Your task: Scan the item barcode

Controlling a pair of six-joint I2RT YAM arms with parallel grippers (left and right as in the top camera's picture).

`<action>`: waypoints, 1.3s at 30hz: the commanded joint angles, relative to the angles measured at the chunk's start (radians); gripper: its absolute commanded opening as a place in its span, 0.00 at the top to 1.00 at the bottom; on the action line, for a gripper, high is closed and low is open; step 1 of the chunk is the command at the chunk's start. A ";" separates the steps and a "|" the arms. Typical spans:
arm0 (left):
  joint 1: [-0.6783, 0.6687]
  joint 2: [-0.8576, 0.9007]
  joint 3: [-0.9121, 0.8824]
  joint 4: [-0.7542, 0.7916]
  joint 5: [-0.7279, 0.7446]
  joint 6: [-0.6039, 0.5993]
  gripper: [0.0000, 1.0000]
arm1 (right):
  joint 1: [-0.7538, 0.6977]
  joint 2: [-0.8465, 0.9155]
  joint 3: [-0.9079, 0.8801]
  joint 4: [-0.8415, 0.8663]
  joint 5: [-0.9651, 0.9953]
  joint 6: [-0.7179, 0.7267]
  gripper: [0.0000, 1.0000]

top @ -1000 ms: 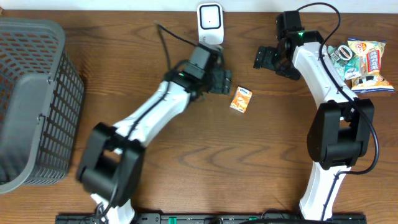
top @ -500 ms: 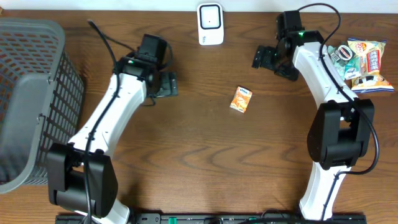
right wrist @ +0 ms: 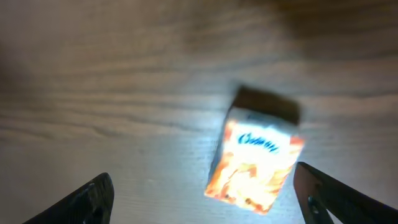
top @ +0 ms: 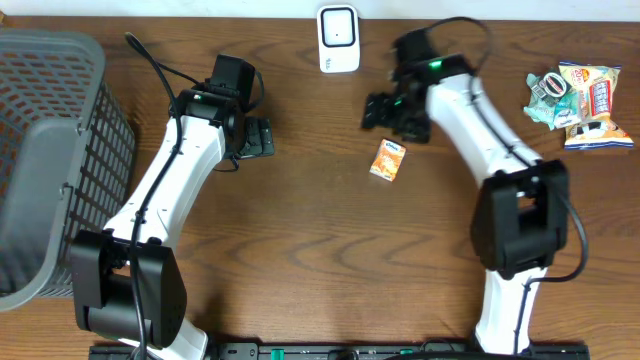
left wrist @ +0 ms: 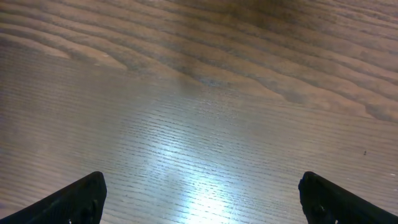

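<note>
While the right claw (top: 385,113) hangs with its jaws spread wide and nothing between them, the small orange box (top: 388,159) lies flat on the desk (top: 330,260) just on the near side of it, touching neither finger. The right wrist view frames the box (right wrist: 258,155) between the two dark fingertips, but it is too blurred to show any barcode. The left claw (top: 258,138) is open too and holds nothing; its wrist view shows only bare, shiny wood. By my reading the task is at its start: the box is not gripped, not lifted and not turned toward the white scanner (top: 338,38), which stands at the far edge of the desk, a little left of the right claw. What remains is to grip the box, raise it and show its coded face to the scanner. Room looks generous: bare wood surrounds the box on every side, and the stretch from box to scanner is unobstructed. The grey basket (top: 100,130) fills the left edge and the snack packets (top: 580,95) sit far right, both well apart from the box.
</note>
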 commanded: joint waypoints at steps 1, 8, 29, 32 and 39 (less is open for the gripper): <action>0.002 0.003 0.006 -0.005 -0.013 0.003 0.02 | 0.086 0.012 -0.004 -0.027 0.259 0.017 0.18; 0.002 0.003 0.006 -0.005 -0.013 0.003 0.02 | 0.172 0.013 -0.049 -0.051 0.447 0.184 0.31; 0.002 0.003 0.006 -0.005 -0.013 0.003 0.02 | 0.177 0.013 -0.331 0.216 0.472 0.235 0.62; 0.002 0.003 0.006 -0.005 -0.013 0.003 0.02 | 0.177 0.013 -0.334 0.208 0.465 0.222 0.82; 0.002 0.003 0.006 -0.005 -0.013 0.003 0.02 | 0.151 0.005 -0.216 0.146 0.370 0.104 0.99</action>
